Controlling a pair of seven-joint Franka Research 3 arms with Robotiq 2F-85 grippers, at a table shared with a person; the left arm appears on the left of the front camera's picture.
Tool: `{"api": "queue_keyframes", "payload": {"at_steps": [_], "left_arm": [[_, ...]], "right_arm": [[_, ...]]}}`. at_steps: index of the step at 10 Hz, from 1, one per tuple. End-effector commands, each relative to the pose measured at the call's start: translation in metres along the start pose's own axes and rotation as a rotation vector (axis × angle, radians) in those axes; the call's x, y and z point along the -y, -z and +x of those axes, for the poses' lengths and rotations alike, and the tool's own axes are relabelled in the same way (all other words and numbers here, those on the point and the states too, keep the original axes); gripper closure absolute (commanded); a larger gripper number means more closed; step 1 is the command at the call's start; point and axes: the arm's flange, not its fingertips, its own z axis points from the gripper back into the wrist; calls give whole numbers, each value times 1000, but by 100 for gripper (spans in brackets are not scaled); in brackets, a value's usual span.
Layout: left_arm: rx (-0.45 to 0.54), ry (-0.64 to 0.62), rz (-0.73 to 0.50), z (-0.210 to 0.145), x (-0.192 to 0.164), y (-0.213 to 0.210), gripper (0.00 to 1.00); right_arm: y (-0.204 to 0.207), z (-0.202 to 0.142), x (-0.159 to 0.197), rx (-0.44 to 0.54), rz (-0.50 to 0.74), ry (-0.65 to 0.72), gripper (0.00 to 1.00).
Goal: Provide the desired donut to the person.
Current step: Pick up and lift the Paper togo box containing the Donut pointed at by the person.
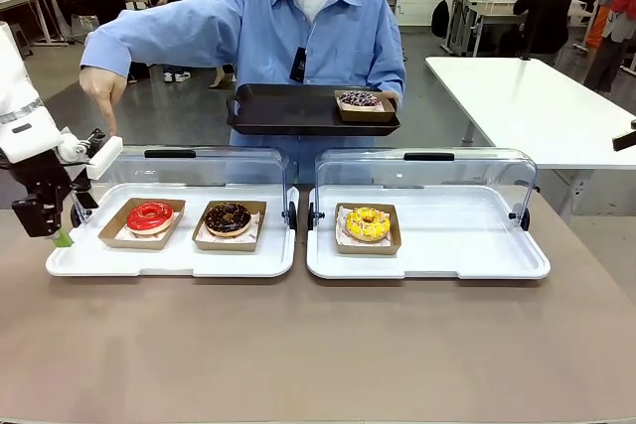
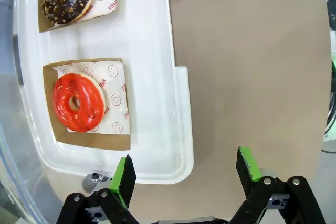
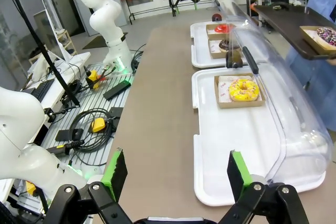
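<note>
Three donuts lie in brown paper boxes: a red-glazed one (image 1: 149, 216) and a chocolate one (image 1: 228, 218) on the left white tray (image 1: 179, 260), a yellow one (image 1: 368, 223) on the right white tray (image 1: 437, 263). The person (image 1: 308, 32) holds a black tray (image 1: 288, 111) carrying a dark sprinkled donut (image 1: 358, 100); their other hand (image 1: 103, 96) points a finger down over the left tray's far left. My left gripper (image 1: 58, 225) hangs open just left of that tray; its wrist view has the red donut (image 2: 77, 102) ahead left of the open gripper (image 2: 185, 174). My right gripper (image 3: 176, 174) is open above the table, short of the yellow donut (image 3: 243, 89).
Both clear dome lids (image 1: 427, 176) stand open behind the trays. The brown tabletop (image 1: 318, 345) is bare in front of them. A white table (image 1: 527, 96) stands at the far right. Cables and equipment (image 3: 94, 124) lie on a platform beside my right arm.
</note>
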Motion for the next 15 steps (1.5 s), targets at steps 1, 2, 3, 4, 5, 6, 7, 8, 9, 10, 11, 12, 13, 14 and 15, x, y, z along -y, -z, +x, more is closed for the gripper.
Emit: {"api": "queue_keyframes", "payload": {"at_steps": [1,2,3,4,5,6,7,8,9,10,11,12,13,14,15], "left_arm": [[-2,-14,-15,1,1,-1,0],[-2,-14,-15,1,1,-1,0],[-2,-14,-15,1,1,-1,0],[-2,-14,-15,1,1,-1,0],[-2,-14,-15,1,1,-1,0],[-2,-14,-15,1,1,-1,0],[2,-4,-6,-1,1,0,0],[-27,6,-26,-6,-7,13,0],[-62,15,-25,-7,-12,23,0],[-74,24,-40,-8,-18,31,0],[-91,23,-36,-10,-25,38,0],[-101,20,-41,-14,-33,45,0],[-106,12,-45,-17,-42,54,0],[-91,6,-47,-21,-50,62,0],[-83,12,-44,-23,-55,69,0]], "right_arm": [[0,1,-1,4,7,-1,0],[0,1,-1,4,7,-1,0],[0,1,-1,4,7,-1,0],[0,1,-1,4,7,-1,0],[0,1,-1,4,7,-1,0],[0,1,-1,4,7,-1,0],[0,1,-1,4,7,-1,0],[0,1,-1,4,7,-1,0],[0,1,-1,4,7,-1,0],[0,1,-1,4,7,-1,0],[0,1,-1,4,7,-1,0],[0,1,-1,4,7,-1,0],[0,1,-1,4,7,-1,0],[0,1,-1,4,7,-1,0],[0,1,-1,4,7,-1,0]]}}
